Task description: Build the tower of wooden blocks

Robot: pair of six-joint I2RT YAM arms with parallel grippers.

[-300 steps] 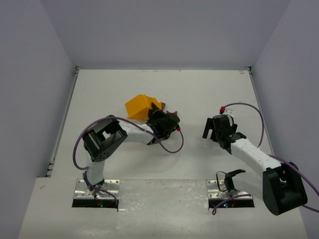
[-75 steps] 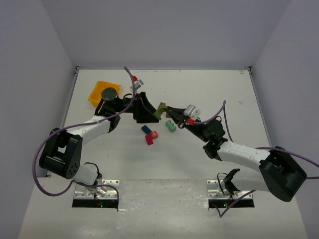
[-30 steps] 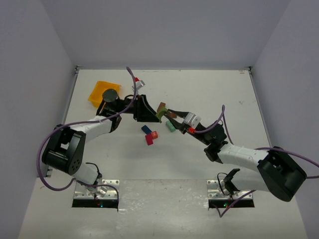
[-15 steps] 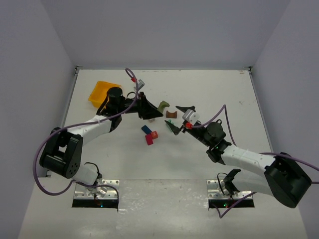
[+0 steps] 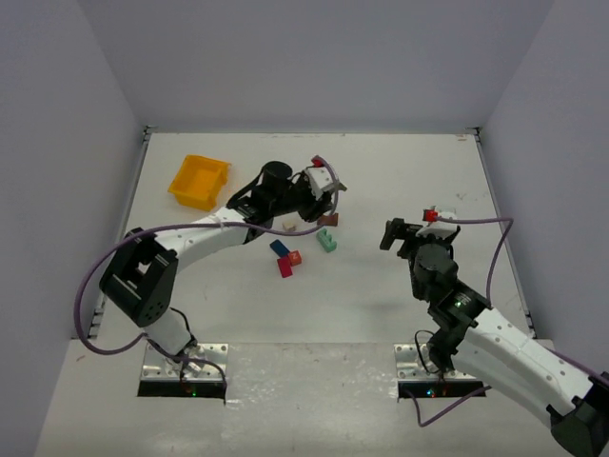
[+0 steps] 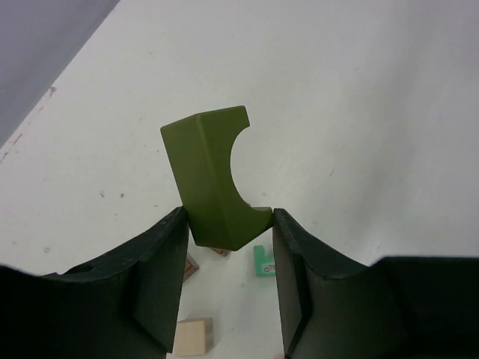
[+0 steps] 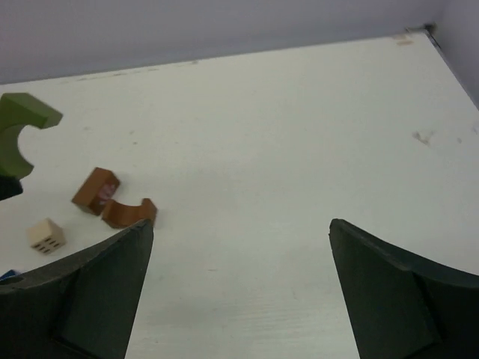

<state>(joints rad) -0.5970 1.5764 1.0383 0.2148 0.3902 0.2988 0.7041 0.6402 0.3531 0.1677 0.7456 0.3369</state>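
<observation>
White tabletop [image 5: 409,171] is stretching beneath me, the yellow-orange tray [image 5: 198,181] sitting at far left, my left gripper [image 6: 228,224] clamping the olive arch block [image 6: 209,176] aloft above the tan cube [image 7: 46,235], brown arch block [image 7: 129,212] and teal block [image 5: 326,242], and my right gripper [image 7: 239,224] hovering well apart with jaws spread wide.

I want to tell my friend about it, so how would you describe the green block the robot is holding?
Start at the yellow tray at the far left of the table, then follow the left arm to its jaws. The olive-green block is pinched there, above the table. It has a curved bite like the brown arch, but only it is olive and off the table.
</observation>
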